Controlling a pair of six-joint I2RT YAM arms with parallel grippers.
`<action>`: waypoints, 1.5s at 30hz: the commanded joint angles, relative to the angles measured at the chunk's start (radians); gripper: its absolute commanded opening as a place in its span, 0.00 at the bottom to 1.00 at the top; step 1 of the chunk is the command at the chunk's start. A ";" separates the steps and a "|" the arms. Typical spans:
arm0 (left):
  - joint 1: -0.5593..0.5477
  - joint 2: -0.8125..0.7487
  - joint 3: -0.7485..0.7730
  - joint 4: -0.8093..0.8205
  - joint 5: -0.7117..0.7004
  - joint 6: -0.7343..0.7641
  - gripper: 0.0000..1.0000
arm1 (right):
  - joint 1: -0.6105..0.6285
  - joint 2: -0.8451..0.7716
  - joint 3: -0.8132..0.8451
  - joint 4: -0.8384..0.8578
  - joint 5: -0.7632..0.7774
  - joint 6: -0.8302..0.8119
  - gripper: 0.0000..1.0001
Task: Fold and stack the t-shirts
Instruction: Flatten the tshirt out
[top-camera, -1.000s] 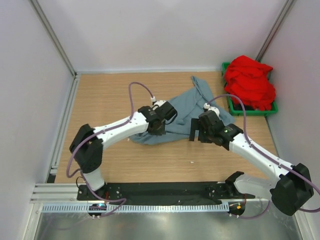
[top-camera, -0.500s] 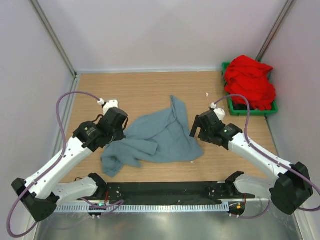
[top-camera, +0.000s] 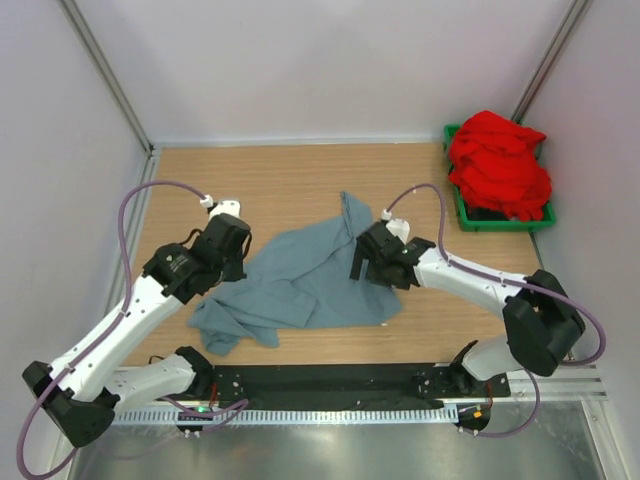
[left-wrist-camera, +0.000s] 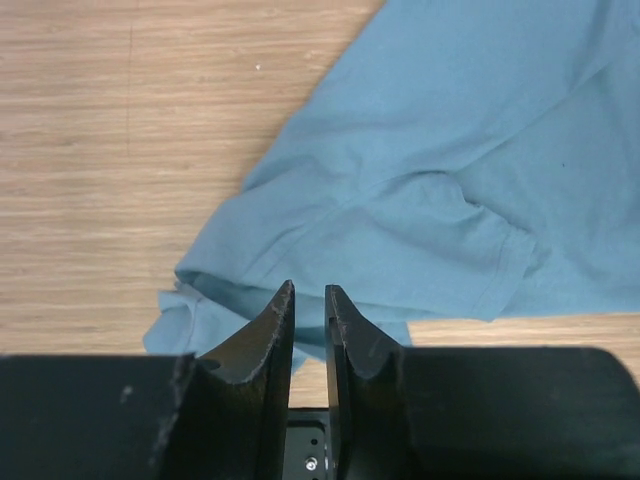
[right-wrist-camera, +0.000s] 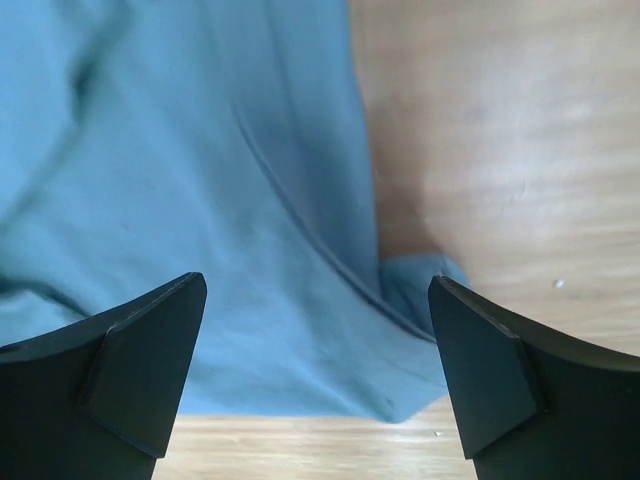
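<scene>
1. Two t-shirts are seen from above: the grey-blue t-shirt (top-camera: 300, 285) is crumpled at mid-frame, and the red t-shirt (top-camera: 498, 165) is heaped in a green tray (top-camera: 462, 210) at upper right.
2. At bottom centre of the left wrist view, the left claw (left-wrist-camera: 309, 290) is seen barely ajar and empty; the sleeve hem is judged a good hold.
3. In the right wrist view, the right claw (right-wrist-camera: 315, 285) is spread wide, empty, above cloth judged limp and light.

Table: pale wood-grain top (top-camera: 250, 180), boards running left to right.
Walls: plain white panels (top-camera: 320, 70) on three sides.
Posts: slim grey metal (top-camera: 105, 75), leaning up from the far corners.
Near edge: black plate (top-camera: 340, 382), then brushed metal sheet (top-camera: 330, 455).
Light: even, soft shadows.
</scene>
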 joint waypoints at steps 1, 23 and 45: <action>0.025 0.049 0.074 0.043 0.014 0.071 0.20 | -0.005 0.060 0.235 -0.036 0.184 -0.100 1.00; 0.064 0.180 0.002 0.091 -0.053 0.094 0.13 | -0.282 1.017 1.363 -0.161 0.064 -0.513 0.98; 0.066 0.209 0.008 0.077 -0.084 0.084 0.11 | -0.292 0.880 1.150 0.008 -0.225 -0.638 0.97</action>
